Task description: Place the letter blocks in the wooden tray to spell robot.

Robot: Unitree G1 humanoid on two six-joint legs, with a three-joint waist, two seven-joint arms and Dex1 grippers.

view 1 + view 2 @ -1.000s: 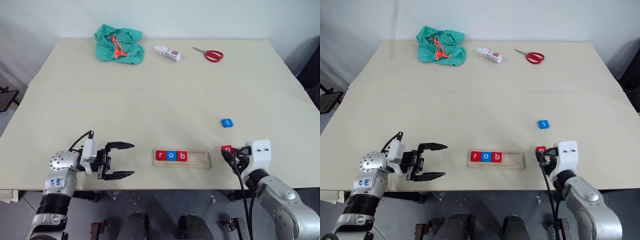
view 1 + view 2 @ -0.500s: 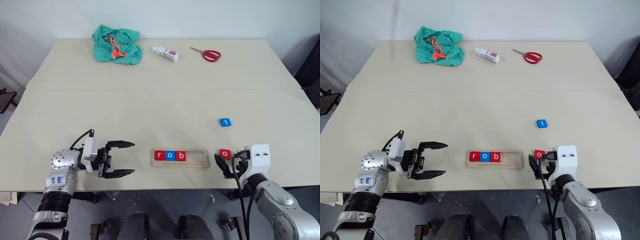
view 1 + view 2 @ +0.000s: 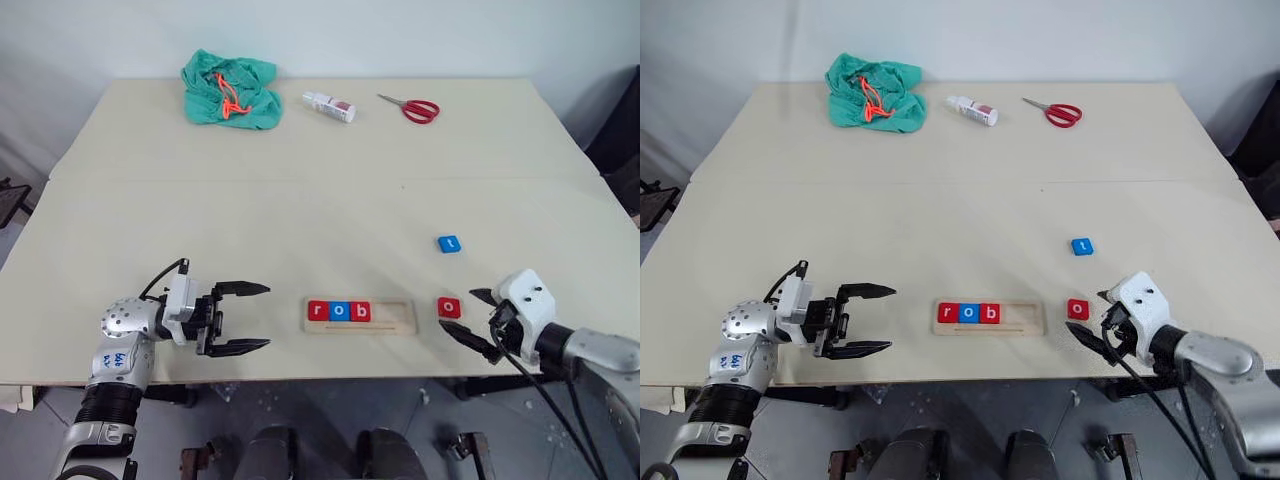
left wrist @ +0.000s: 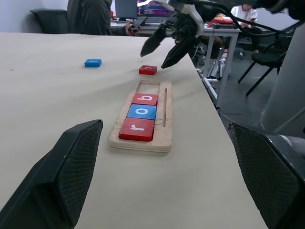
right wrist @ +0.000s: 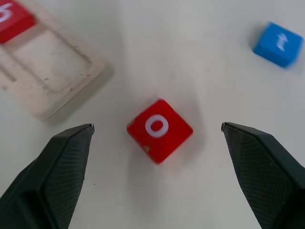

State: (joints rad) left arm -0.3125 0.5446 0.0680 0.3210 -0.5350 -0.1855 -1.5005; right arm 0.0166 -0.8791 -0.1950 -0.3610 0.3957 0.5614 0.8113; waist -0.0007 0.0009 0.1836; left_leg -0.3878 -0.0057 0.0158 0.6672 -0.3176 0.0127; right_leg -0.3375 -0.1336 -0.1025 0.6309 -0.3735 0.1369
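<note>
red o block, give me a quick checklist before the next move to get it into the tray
1. Red o block lies flat on the table, letter up, free of any grip: ok.
2. Right end effector is open, with the block lying ahead of its fingers: ok.
3. Wooden tray already holds r, o, b from its left end: ok.
4. Fourth and fifth slots are bare: ok.
5. Block squared to the tray: ok, near enough, both sit turned alike in the right wrist view.
6. Blue t block lies apart from the path, farther back on the table: ok.
</note>
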